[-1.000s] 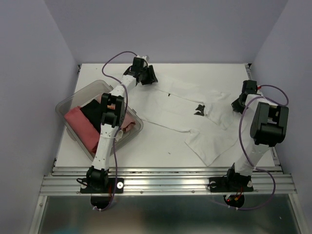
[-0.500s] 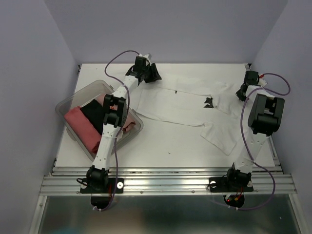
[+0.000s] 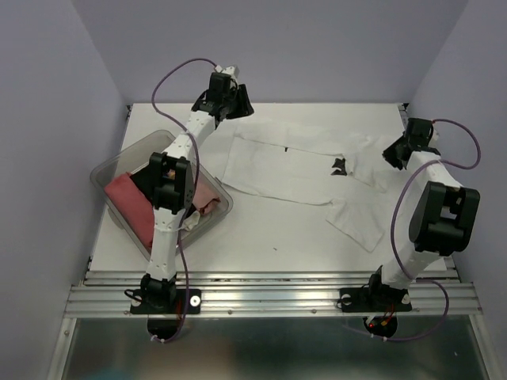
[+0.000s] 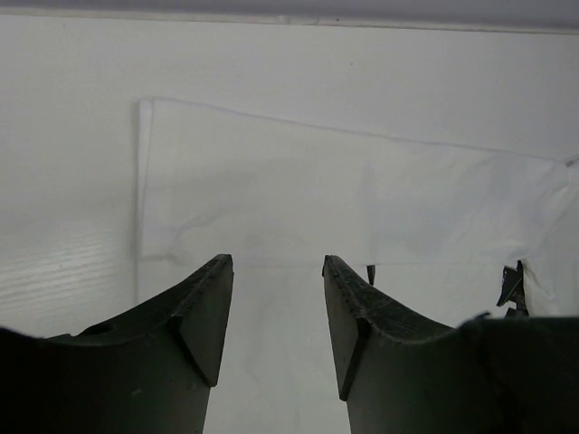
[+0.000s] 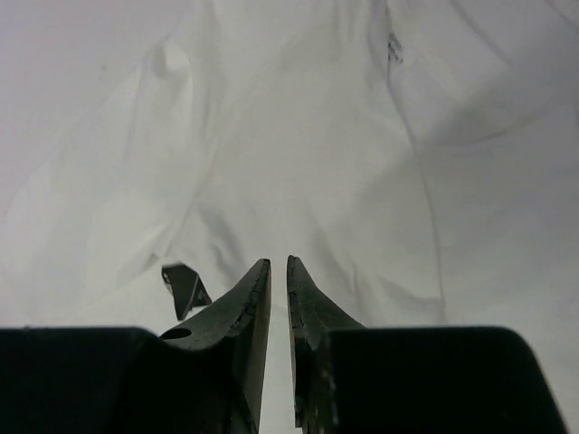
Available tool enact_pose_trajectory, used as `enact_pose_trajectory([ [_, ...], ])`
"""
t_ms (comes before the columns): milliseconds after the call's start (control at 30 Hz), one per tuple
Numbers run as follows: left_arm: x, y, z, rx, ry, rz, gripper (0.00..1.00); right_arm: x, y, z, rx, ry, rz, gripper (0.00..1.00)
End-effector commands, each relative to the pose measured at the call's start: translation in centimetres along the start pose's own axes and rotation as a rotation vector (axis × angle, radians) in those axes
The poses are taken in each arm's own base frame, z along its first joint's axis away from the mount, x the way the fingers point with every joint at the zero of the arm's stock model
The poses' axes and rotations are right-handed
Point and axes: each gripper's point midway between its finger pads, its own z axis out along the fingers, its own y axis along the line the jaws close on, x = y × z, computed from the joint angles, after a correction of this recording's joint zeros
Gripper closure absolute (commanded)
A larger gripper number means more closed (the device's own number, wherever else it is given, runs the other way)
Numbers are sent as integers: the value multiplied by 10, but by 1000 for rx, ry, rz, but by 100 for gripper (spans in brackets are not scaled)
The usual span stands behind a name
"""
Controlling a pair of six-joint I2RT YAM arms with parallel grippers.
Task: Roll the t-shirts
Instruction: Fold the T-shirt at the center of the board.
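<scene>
Seen from above, the white t-shirt [image 3: 293, 170] lies spread on the worktop [image 3: 269, 229], running from the far edge left of centre towards the right edge, with one part trailing towards the near right. Its dark neck label [image 3: 341, 166] faces up. It seems laid out flat like this so that it can be rolled. The left claw [image 3: 238, 101] hangs over the shirt's far left corner and the right claw [image 3: 394, 156] sits at the right-hand end, so each arm tends one end. A clear tub [image 3: 107, 168] at the left edge holds a salmon-pink shirt [image 3: 127, 198], probably waiting its turn.

In the left wrist view, the left claw [image 4: 276, 316] stands wide and empty. The shirt [image 4: 362, 199] lies flat below it, its straight edge square to the fingers.

In the right wrist view, the right claw [image 5: 279, 307] shows only a narrow slit, and no cloth is visible in it. It points along the rumpled cloth [image 5: 298, 154], though the slit is too slim to be sure.
</scene>
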Motion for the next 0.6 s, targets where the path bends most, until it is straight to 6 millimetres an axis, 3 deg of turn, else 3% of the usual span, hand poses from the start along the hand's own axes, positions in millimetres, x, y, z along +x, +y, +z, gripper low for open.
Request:
enact_pose_trajectory([
  [0, 2, -23, -35, -67, -2, 100, 45, 50, 23, -24, -119, 104, -28, 81],
  [67, 24, -25, -34, -123, 49, 134, 46, 88, 33, -32, -134, 162, -99, 80],
  [100, 24, -21, -32, -142, 46, 138, 47, 99, 35, -36, -133, 177, -122, 80],
  [200, 52, -23, -26, -182, 104, 159, 48, 130, 34, -48, -133, 216, -147, 80],
  [433, 105, -17, -13, -277, 185, 169, 49, 133, 6, -56, -52, 185, -176, 78],
  [567, 121, -7, -2, -310, 223, 172, 49, 128, -9, -56, 19, 146, -183, 76],
])
